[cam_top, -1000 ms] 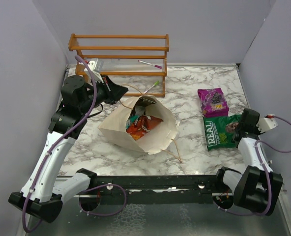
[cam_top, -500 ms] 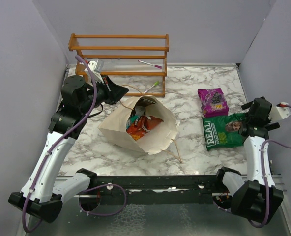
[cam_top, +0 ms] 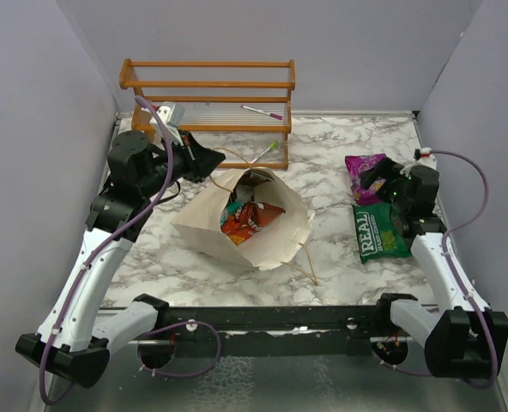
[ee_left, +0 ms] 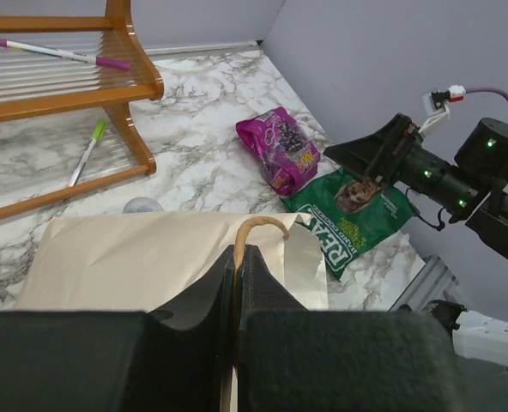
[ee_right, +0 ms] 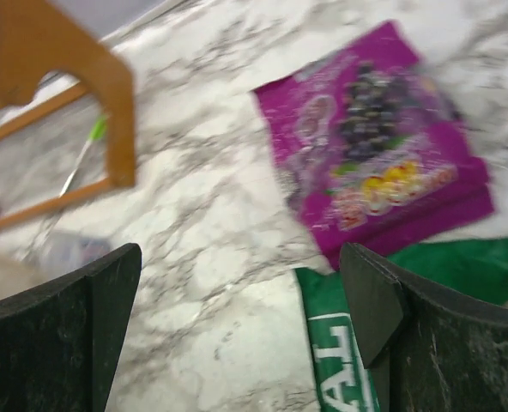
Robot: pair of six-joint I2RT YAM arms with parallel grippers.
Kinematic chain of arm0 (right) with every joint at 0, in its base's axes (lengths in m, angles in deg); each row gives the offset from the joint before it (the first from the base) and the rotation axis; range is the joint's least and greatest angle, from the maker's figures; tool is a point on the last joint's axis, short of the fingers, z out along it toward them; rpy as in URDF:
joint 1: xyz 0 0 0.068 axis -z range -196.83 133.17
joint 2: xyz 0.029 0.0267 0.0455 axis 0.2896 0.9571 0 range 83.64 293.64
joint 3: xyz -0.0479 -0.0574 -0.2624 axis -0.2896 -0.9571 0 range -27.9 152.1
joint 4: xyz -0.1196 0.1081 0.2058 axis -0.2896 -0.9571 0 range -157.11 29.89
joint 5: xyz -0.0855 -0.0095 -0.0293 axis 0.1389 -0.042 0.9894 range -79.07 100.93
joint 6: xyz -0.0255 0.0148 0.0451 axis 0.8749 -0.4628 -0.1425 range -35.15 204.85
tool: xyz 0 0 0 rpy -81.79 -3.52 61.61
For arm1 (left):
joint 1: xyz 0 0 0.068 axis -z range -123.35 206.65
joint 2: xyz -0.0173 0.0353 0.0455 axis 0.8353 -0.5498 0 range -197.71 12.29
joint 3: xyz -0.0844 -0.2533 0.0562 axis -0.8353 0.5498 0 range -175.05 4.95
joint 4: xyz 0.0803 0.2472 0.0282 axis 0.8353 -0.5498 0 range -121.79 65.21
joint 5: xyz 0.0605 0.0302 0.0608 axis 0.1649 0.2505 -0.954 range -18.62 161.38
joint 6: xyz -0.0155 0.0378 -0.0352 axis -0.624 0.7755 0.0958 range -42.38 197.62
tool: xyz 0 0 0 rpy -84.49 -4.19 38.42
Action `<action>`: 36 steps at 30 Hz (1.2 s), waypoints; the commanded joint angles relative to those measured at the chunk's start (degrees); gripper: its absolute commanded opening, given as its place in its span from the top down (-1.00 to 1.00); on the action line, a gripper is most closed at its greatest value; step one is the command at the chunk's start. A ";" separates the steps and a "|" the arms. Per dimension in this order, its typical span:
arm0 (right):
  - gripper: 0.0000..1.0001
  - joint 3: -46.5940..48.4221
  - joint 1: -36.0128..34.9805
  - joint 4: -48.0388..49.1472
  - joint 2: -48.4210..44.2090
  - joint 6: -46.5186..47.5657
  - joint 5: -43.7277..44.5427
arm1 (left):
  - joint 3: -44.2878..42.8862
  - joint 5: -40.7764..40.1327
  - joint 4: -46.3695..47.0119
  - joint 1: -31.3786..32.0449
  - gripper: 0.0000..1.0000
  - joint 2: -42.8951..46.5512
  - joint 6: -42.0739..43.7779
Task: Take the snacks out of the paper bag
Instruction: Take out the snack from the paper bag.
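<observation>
Left of centre, the left pincer [ee_left: 238, 262] is clamped on the paper bag [cam_top: 275, 245]'s limp string handle [ee_left: 258, 225]. The orange packets [cam_top: 250, 219] in its mouth look light, crinkly and slippery, so pinch a crimped edge. At right, the right pincer [ee_right: 237, 283] gapes empty above the purple packet [ee_right: 383, 163] and green packet [cam_top: 378, 236] on the counter [cam_top: 323, 146].

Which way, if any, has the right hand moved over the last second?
Yes. The right hand swung left from the green packet's right edge and now overlaps the purple packet.
</observation>
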 commanded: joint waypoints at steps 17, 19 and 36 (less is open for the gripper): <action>-1.00 9.69 -34.67 5.88 -4.95 27.39 -31.08 | 2.52 5.92 5.71 -0.34 1.00 1.18 2.79; -0.98 10.91 -39.78 4.44 -4.42 32.82 -30.71 | 2.39 6.13 5.72 -0.32 1.00 1.20 2.66; -0.69 19.20 -54.63 -9.27 15.71 74.30 -20.10 | 3.01 6.57 4.89 -0.38 1.00 2.54 2.93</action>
